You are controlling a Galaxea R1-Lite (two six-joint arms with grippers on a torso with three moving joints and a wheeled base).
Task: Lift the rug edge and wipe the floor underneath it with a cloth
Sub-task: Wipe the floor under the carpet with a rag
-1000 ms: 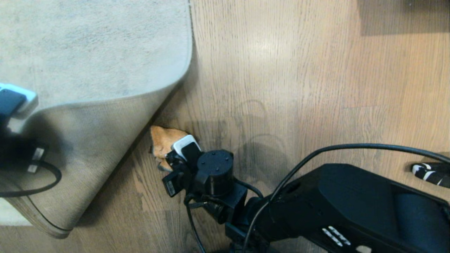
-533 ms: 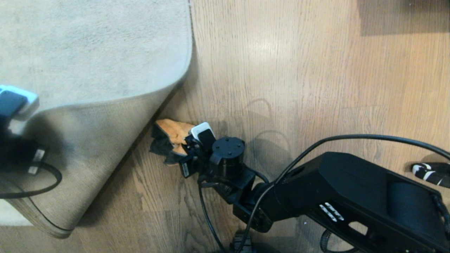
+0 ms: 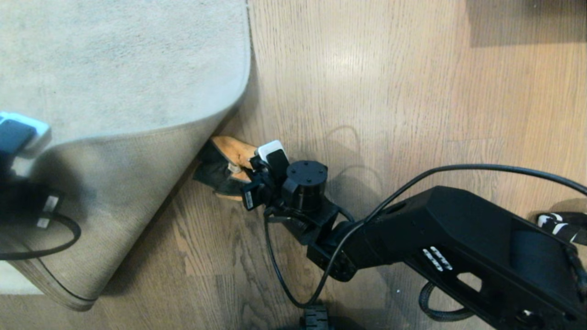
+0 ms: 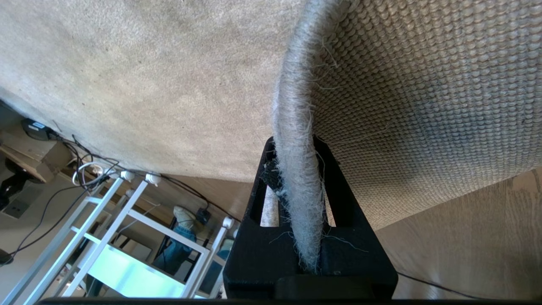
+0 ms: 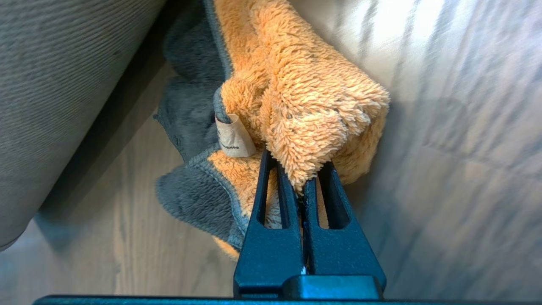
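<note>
The pale rug (image 3: 114,59) has its near corner raised, so the woven tan backing (image 3: 124,183) faces me. My left gripper (image 4: 294,142) is shut on the fuzzy rug edge (image 4: 296,178) and holds it up; its arm (image 3: 20,197) sits at the left border of the head view. My right gripper (image 5: 296,169) is shut on the orange cloth (image 5: 305,97), whose dark grey reverse hangs beside it. The cloth (image 3: 227,162) lies on the wood floor (image 3: 390,91), right against the foot of the raised rug flap.
A black-and-white striped object (image 3: 557,224) lies at the right border. A dark patch (image 3: 527,20) sits at the top right. Beyond the rug stand a white metal frame (image 4: 127,220), loose cables and a person's leg in jeans (image 4: 175,252).
My right gripper has slid the cloth away from me along the floor, closer under the lifted rug flap; more of its grey side shows. The left gripper and rug have stayed put.
</note>
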